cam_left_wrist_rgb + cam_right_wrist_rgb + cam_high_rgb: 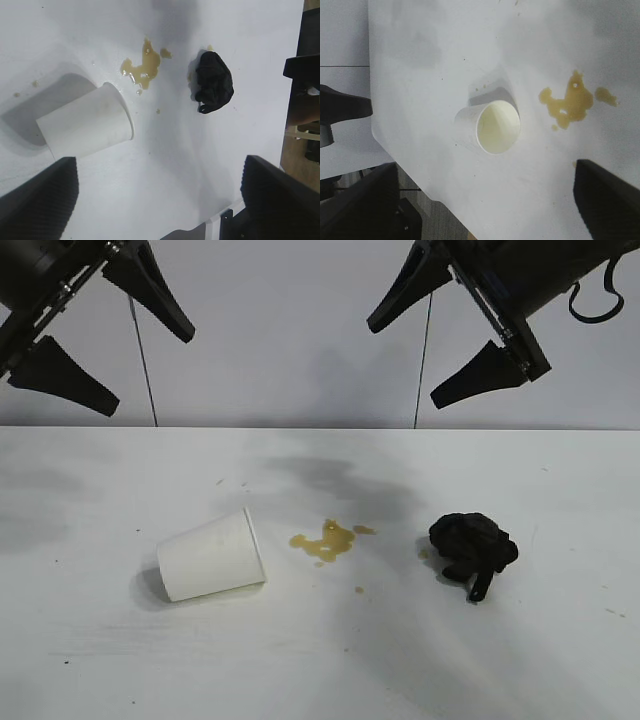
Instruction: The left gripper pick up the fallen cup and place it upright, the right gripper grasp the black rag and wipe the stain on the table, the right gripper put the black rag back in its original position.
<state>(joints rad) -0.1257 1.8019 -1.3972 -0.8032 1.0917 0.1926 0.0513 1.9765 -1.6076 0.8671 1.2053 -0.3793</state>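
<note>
The white paper cup (pixel 212 555) (pixel 85 125) lies on its side on the white table (pixel 100 660), left of centre, its mouth toward the stain. The yellow-brown stain (pixel 325 540) (pixel 142 65) spreads just right of the cup, with small droplets around it. The black rag (pixel 472 545) (pixel 214 82) sits bunched farther right. My left gripper (pixel 148 370) (pixel 159 162) hangs high above the table's left side, open and empty. High at the right, my right gripper (pixel 405 362) (pixel 485 170) is also open and empty. The right wrist view looks into the cup (pixel 487 127), beside the stain (pixel 570 102).
A pale wall with two vertical seams stands behind the table. The table's edge and the floor beyond it show in both wrist views. Faint grey smudges mark the tabletop behind the stain.
</note>
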